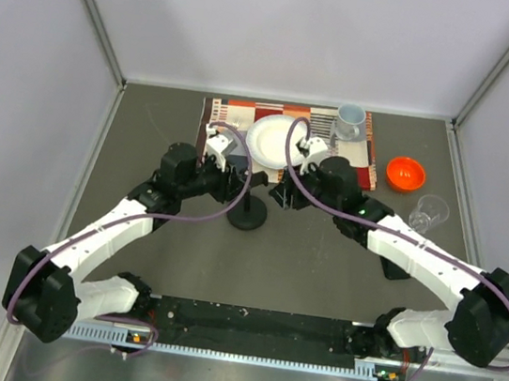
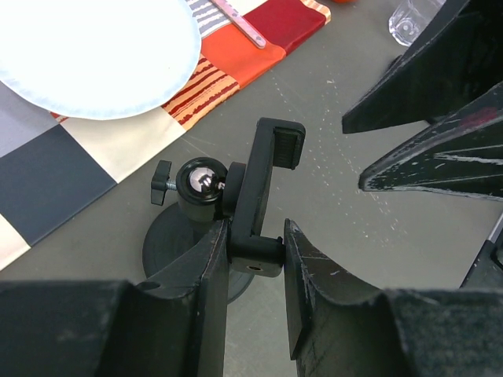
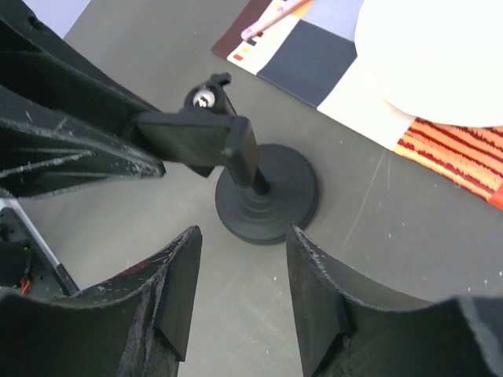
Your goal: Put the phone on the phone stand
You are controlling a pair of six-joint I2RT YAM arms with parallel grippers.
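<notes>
The phone stand is black, with a round disc base and a short post, and it stands on the grey table just in front of the placemat. My left gripper is shut on the lower arm of the stand's clamp cradle, which points up and away from it. From the other side, my right gripper hangs open just short of the clamp with nothing between its fingers. In the top view the two grippers face each other over the stand. The phone is on the table at the right, partly under my right arm.
Behind the stand lies a patchwork placemat with a white plate and a pale cup on it. An orange bowl and a clear glass stand to the right. Grey walls enclose the table.
</notes>
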